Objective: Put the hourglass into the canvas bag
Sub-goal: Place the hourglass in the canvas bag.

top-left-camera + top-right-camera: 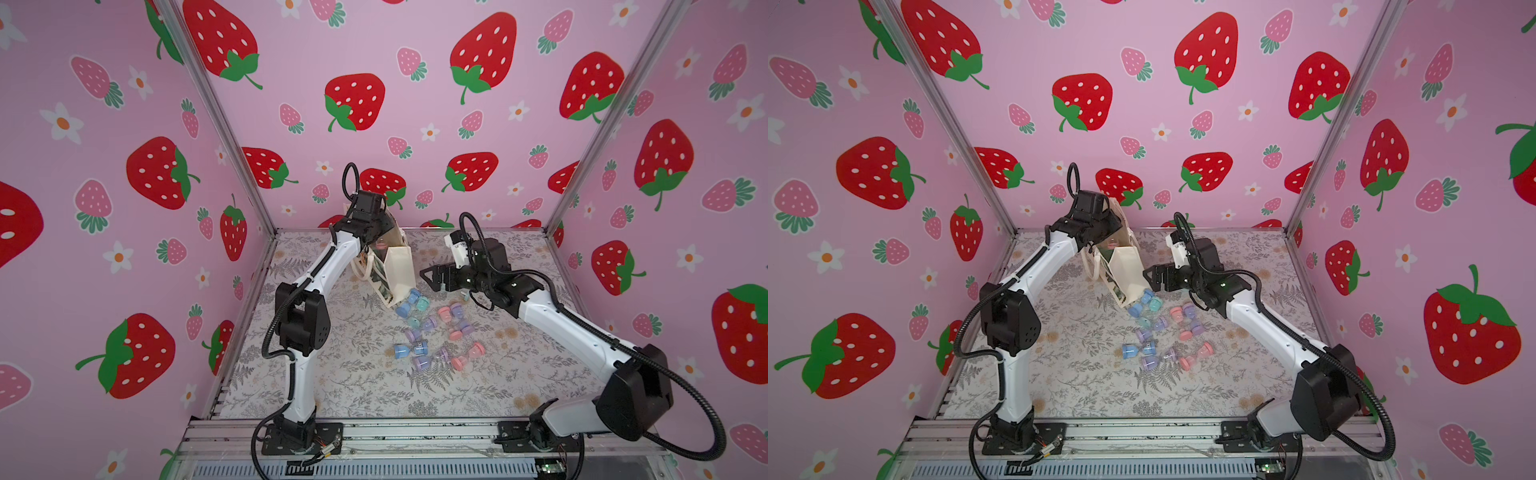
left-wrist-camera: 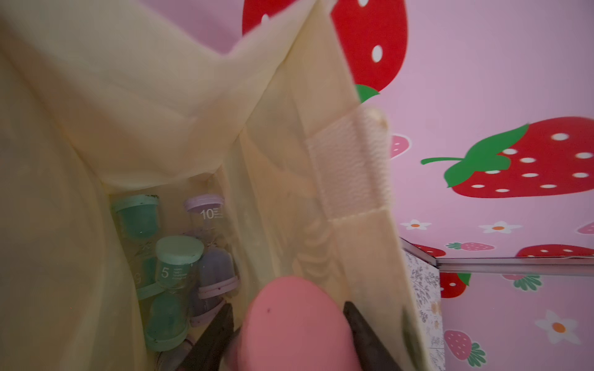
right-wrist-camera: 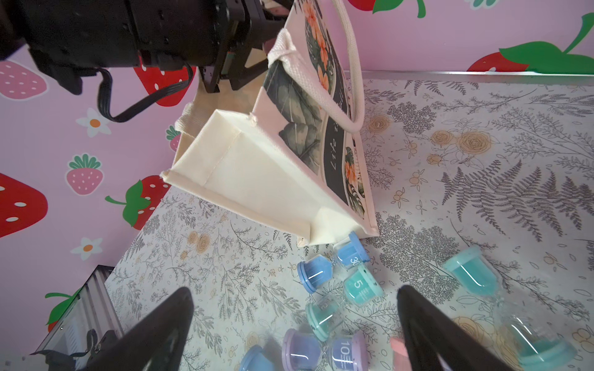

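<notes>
left wrist view showed left gripper (image 2: 287, 321) clamped on pink hourglass (image 2: 295, 318) at canvas bag (image 2: 154, 96) mouth; right gripper (image 3: 295, 294) gaped empty. likely light, slick, fragile glass; best pinched across its capped end.

Left arm (image 1: 332, 257) and right arm (image 1: 582, 332): white shells, black joint housings, black ribbed cables (image 1: 351, 164) looping outside, black base plates (image 1: 328, 434); right gripper (image 3: 295, 290) with black tapered jaws

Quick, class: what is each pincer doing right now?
Left pincer: shut on the pink hourglass.
Right pincer: open, holding nothing.
</notes>
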Robot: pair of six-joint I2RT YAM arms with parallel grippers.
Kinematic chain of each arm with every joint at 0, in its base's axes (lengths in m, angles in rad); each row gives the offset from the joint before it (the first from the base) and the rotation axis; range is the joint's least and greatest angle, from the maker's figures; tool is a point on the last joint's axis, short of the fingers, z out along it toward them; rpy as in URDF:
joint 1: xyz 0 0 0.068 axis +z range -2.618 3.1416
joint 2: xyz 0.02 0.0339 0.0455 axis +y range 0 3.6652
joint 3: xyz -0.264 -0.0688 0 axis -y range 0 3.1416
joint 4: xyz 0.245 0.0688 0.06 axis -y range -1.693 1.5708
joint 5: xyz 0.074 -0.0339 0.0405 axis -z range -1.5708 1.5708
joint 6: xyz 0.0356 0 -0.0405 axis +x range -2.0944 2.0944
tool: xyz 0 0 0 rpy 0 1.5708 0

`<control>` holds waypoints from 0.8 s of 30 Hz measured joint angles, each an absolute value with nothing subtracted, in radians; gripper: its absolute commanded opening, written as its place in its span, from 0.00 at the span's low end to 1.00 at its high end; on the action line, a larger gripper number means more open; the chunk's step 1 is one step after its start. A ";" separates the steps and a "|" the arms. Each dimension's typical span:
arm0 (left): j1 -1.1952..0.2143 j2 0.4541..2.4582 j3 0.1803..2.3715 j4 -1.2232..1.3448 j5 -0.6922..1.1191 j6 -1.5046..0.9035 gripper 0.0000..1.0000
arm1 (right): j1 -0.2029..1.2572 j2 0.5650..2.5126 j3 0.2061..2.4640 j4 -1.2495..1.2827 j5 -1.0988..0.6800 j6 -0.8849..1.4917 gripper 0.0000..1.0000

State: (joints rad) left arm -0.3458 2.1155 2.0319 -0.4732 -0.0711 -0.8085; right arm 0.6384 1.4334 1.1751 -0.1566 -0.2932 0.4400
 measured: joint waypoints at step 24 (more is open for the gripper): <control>-0.387 2.257 2.127 -0.606 -0.242 -0.713 0.64 | 0.630 1.480 1.175 -0.141 -0.307 0.441 0.99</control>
